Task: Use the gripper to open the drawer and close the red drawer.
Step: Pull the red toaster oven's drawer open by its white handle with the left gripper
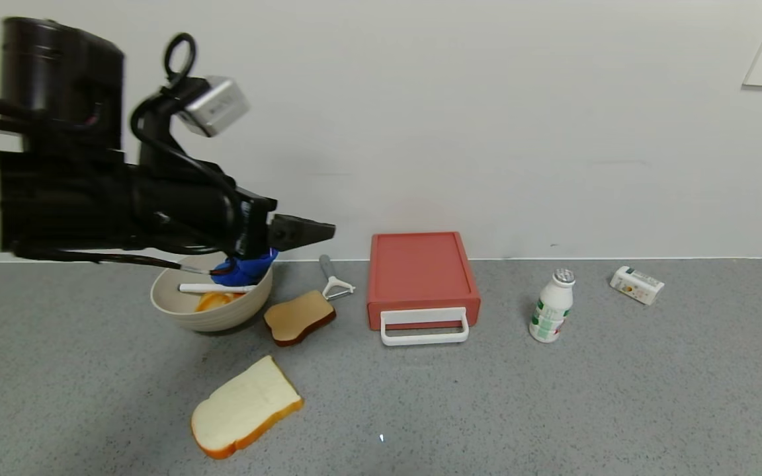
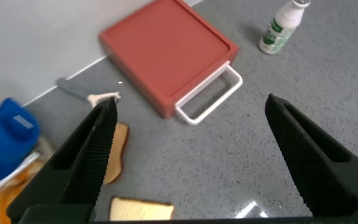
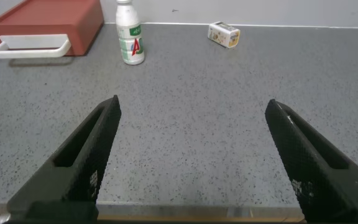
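The salmon-red drawer [image 1: 423, 276] lies flat on the grey counter by the wall, its white loop handle [image 1: 424, 327] facing me; it looks closed. It also shows in the left wrist view [image 2: 166, 53] and the right wrist view [image 3: 45, 18]. My left gripper [image 1: 318, 231] hovers high above the beige bowl [image 1: 212, 305], left of the drawer, open and empty [image 2: 191, 112]. My right gripper [image 3: 191, 109] is open and empty over bare counter, out of the head view.
A brown toast slice [image 1: 299, 318] and a peeler [image 1: 333, 279] lie between bowl and drawer. A white bread slice [image 1: 245, 406] lies nearer the front. A white bottle [image 1: 551, 305] and a small carton [image 1: 636, 285] stand right of the drawer.
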`<action>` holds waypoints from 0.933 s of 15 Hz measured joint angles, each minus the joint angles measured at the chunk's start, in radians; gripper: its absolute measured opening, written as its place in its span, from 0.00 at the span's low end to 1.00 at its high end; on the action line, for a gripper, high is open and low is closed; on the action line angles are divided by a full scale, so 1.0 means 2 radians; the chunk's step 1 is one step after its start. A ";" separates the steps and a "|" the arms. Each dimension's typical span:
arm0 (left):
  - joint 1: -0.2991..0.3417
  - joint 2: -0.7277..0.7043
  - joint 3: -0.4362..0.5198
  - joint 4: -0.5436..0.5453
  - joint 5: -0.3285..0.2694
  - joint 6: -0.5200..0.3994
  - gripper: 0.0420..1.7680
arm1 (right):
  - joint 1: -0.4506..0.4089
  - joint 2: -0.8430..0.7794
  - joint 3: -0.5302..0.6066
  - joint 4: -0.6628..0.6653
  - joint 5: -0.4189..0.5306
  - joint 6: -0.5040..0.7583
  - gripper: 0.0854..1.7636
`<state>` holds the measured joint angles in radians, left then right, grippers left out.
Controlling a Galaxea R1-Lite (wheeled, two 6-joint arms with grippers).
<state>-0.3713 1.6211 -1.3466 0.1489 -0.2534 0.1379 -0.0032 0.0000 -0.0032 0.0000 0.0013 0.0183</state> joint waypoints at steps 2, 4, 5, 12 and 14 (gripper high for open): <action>-0.031 0.055 -0.028 0.004 0.002 0.001 0.97 | 0.000 0.000 0.000 0.000 0.000 0.000 0.97; -0.059 0.106 -0.050 0.027 0.005 0.001 0.97 | 0.000 0.000 0.000 0.000 0.000 0.000 0.97; -0.070 0.128 -0.059 0.037 0.007 0.001 0.97 | 0.000 0.000 0.000 0.000 0.000 0.000 0.97; -0.115 0.240 -0.107 0.049 0.037 0.002 0.97 | 0.000 0.000 0.000 0.000 0.000 0.000 0.97; -0.121 0.263 -0.127 0.051 0.038 0.002 0.97 | 0.000 0.000 0.000 0.000 0.000 0.000 0.97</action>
<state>-0.6128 2.1479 -1.6004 0.2519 -0.1783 0.1423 -0.0032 0.0000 -0.0032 0.0000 0.0013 0.0183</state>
